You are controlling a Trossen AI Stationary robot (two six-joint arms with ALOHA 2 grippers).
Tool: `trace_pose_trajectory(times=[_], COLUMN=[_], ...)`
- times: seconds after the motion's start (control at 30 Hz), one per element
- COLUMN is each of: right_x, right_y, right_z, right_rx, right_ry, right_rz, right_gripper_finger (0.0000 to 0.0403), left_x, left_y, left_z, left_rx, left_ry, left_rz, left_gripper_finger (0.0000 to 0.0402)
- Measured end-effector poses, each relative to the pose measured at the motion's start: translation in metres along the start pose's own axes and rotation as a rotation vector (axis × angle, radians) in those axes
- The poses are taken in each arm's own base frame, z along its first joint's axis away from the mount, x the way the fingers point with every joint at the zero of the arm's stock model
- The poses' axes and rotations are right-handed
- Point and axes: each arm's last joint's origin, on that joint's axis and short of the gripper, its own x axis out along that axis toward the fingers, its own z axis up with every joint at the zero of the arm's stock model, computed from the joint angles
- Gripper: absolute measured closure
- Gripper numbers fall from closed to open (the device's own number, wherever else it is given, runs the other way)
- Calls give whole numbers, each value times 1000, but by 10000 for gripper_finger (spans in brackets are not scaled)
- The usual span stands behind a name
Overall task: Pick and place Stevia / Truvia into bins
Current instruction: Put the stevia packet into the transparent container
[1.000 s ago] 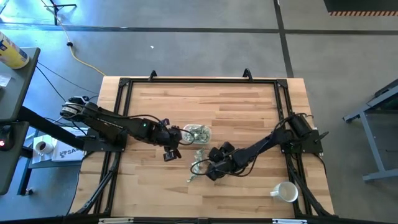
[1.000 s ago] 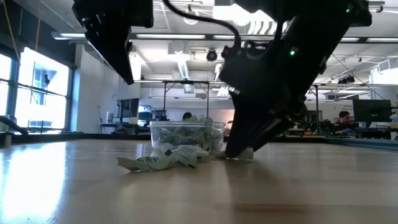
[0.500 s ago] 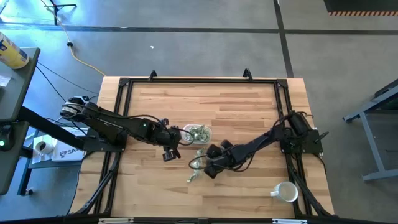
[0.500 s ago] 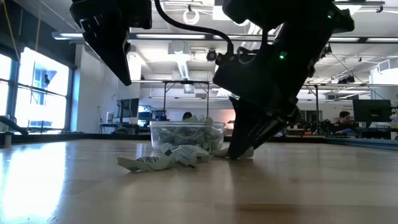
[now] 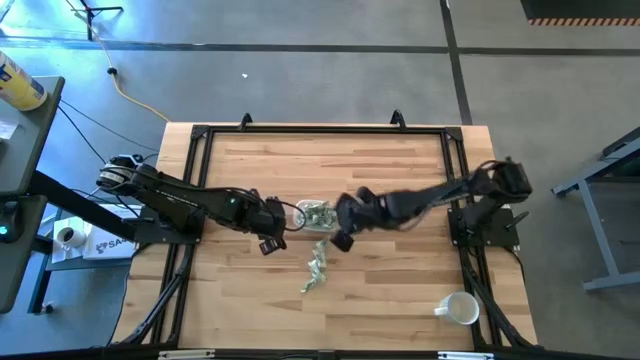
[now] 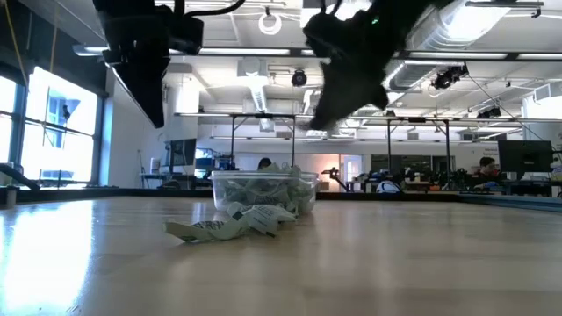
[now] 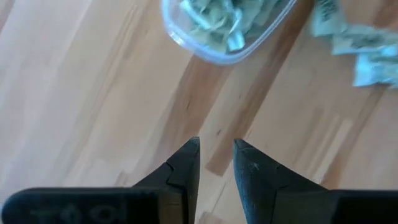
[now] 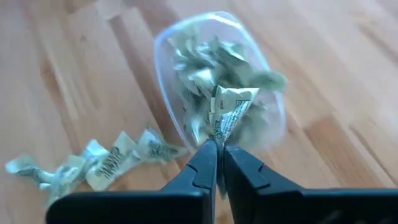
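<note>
The bin (image 5: 316,214) is a small clear container, full of green-and-white Stevia packets, in the middle of the table. A short trail of loose packets (image 5: 317,268) lies on the wood on its near side. My right gripper (image 8: 217,146) hangs above the bin (image 8: 217,74), shut on one packet (image 8: 231,112). My left gripper (image 7: 216,146) hovers left of the bin (image 7: 224,28), its fingers a little apart with nothing between them. My right gripper pinches one end of a single packet (image 8: 222,132) between its two fingers. The fingers slant down from the table's right side. The packet sticks out past the fingertips, crumpled, lifted clear of the table and over the bin's packets.
A white mug (image 5: 460,308) lies at the near right corner. A black frame (image 5: 320,130) runs around the tabletop. In the low view, the loose packets (image 6: 233,226) lie in front of the bin (image 6: 263,189), with both arms above.
My right gripper has risen from the table beside the loose packets. It has gone toward the far edge to a place over the bin, carrying one packet up with it. The other loose packets have stayed where they lay.
</note>
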Motion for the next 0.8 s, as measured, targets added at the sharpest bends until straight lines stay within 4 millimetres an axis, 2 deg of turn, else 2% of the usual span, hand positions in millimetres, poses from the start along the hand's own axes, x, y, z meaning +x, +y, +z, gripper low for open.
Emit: trace_pose_trajectory(times=[0.17, 0.33, 0.47, 0.6, 0.7, 0.8], right_x=[24, 31, 33, 33, 23, 4], right_y=[-28, -41, -46, -46, -48, -49], right_z=[18, 29, 32, 31, 30, 24], right_rx=[-81, -155, -204, -211, -197, -278], right_ry=[61, 22, 33, 42, 58, 96], right_rz=[140, 197, 240, 239, 221, 128], right_gripper_finger=[376, 358, 311, 246, 199, 166], left_x=[0, 3, 23, 38, 50, 64], left_y=[-5, -17, -23, -20, -19, -26], left_z=[5, 11, 11, 15, 18, 25], left_rx=[-12, 67, 129, 100, 152, 229], left_ry=[-21, -51, -138, -187, -196, -251], left_rz=[-88, -287, -402, -406, -379, -384], left_gripper_finger=[273, 273, 273, 273, 273, 273])
